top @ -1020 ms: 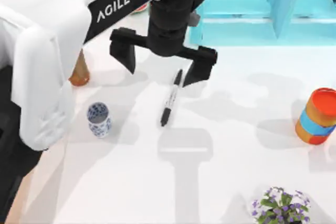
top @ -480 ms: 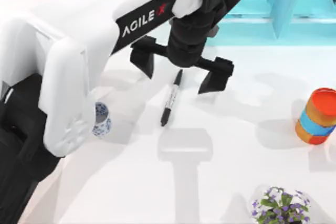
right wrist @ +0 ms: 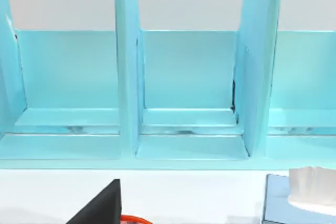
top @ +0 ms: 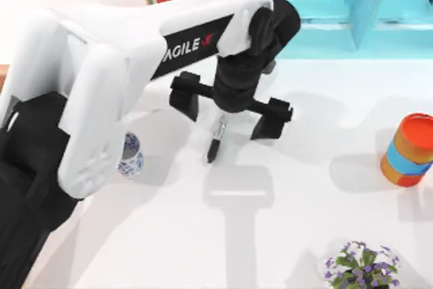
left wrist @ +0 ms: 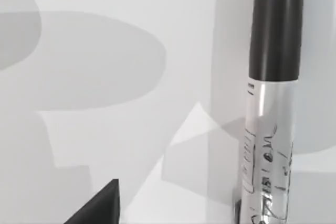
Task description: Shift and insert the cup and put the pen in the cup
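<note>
Over the last second the left gripper (top: 231,104) has been brought down and in over the slim black marker pen with its white-grey labelled middle (top: 216,141), so that the upper half of the pen is now hidden beneath the wrist. The fingers are spread wide, one at about nine o'clock of the pen and one at three o'clock, and nothing is yet pinched. This is judged to be the final approach before a grasp of the pen — the closing has not begun.

In the left wrist view the pen (left wrist: 270,103) is seen close up: a smooth cylinder, matte black cap end, glossy silvery label with dark print, lying flat on the plain white table (top: 270,235).

The small white cup with blue floral pattern (top: 130,155) stands upright at roughly nine o'clock of the pen, well apart and partly covered by the arm — glazed-looking, open-mouthed, empty as far as can be told.

The right arm is parked facing the turquoise partitioned shelf (right wrist: 184,87); whether its hand is spread cannot be told.
</note>
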Available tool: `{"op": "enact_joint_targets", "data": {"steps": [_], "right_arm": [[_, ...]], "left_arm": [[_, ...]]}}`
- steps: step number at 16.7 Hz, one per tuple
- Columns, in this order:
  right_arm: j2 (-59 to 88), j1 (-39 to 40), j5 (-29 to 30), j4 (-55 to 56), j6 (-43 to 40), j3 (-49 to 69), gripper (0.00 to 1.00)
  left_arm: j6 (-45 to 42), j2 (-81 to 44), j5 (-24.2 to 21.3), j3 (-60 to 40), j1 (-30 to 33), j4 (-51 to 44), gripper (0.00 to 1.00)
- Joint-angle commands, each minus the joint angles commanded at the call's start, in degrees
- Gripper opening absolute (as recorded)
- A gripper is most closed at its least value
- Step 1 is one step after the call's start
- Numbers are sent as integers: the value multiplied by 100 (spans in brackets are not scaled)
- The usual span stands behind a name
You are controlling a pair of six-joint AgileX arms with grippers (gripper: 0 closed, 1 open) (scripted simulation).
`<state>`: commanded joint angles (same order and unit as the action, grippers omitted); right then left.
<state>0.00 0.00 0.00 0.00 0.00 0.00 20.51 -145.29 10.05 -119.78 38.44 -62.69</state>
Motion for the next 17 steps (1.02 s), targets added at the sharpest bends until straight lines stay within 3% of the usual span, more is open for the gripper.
{"op": "enact_joint_targets", "data": {"steps": [7, 17], "right_arm": [[0, 0, 0, 0, 0, 0, 100], [0, 0, 0, 0, 0, 0, 100]], "left_arm": [[-37, -74, -2, 258, -36, 334, 100], [-37, -74, -2, 258, -36, 334, 25]]}}
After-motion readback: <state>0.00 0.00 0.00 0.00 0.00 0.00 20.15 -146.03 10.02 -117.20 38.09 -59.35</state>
